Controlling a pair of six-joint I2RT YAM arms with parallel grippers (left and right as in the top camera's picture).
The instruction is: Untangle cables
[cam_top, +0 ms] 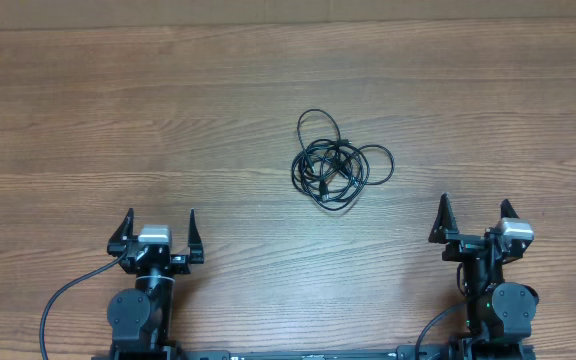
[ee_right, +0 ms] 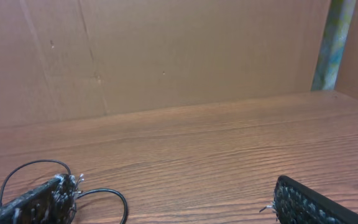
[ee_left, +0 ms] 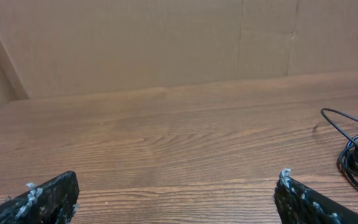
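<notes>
- The cables (cam_top: 334, 170) lie as one loose black bundle on the worktop (cam_top: 118, 100), just off its centre toward 3 o'clock in the overhead view. One free loop arcs out at 12 o'clock and another at 3 o'clock.
- The strands cross most densely in the middle of the bundle. Judging by that, nothing is separated yet, and the outer loops look like the easiest places to take hold.
- Nothing touches the bundle, and bare wood surrounds it on every side.
- The left end effector (cam_top: 159, 222) sits well apart from the bundle, which is between 2 and 3 o'clock from it. Its fingers are spread wide with nothing between them.
- The right end effector (cam_top: 476, 212) is also well apart, with the bundle at about 10 o'clock. It too is wide and empty.
- Both arms are folded back low over their bases at the near edge, with fingers pointing toward 12 o'clock. This reads as a ready pose that leaves either arm free to reach in.
</notes>
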